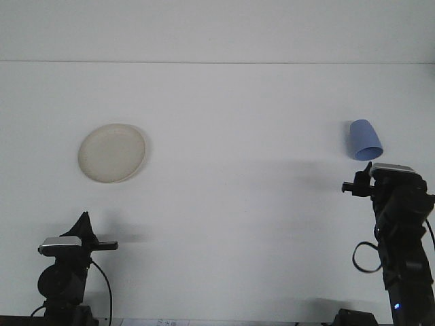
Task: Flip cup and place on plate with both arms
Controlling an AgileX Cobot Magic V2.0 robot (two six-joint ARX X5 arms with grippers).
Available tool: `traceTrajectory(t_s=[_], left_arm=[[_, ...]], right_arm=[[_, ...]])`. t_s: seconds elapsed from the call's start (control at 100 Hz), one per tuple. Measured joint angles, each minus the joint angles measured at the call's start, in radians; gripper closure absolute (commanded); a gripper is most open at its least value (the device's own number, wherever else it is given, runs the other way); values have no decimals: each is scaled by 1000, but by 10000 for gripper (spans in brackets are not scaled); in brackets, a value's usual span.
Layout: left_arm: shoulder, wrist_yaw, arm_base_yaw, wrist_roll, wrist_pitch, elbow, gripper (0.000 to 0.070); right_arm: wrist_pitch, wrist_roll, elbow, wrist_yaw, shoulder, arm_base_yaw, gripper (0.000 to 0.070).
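A blue cup [365,140] lies on its side at the right of the white table, its open mouth facing the front right. A cream plate [112,152] sits flat at the left. My right gripper [368,167] is raised just in front of the cup's mouth, a little below it in the view. My left gripper [84,219] rests low at the front left, well in front of the plate. The left gripper is closed, the right one open.
The white table's far edge [217,62] runs across the back. The right arm's body [402,244] stands up along the front right edge with a cable loop beside it.
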Motion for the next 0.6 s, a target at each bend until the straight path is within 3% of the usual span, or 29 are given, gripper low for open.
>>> traceTrajectory(t_s=[0.32,0.6], left_arm=[[0,0,0,0,0,0,685],[0,0,0,0,0,0,685]], right_arm=[[165,-106,0,-139,359,-161,280],[447,-126,0,-262,578,-264,281]])
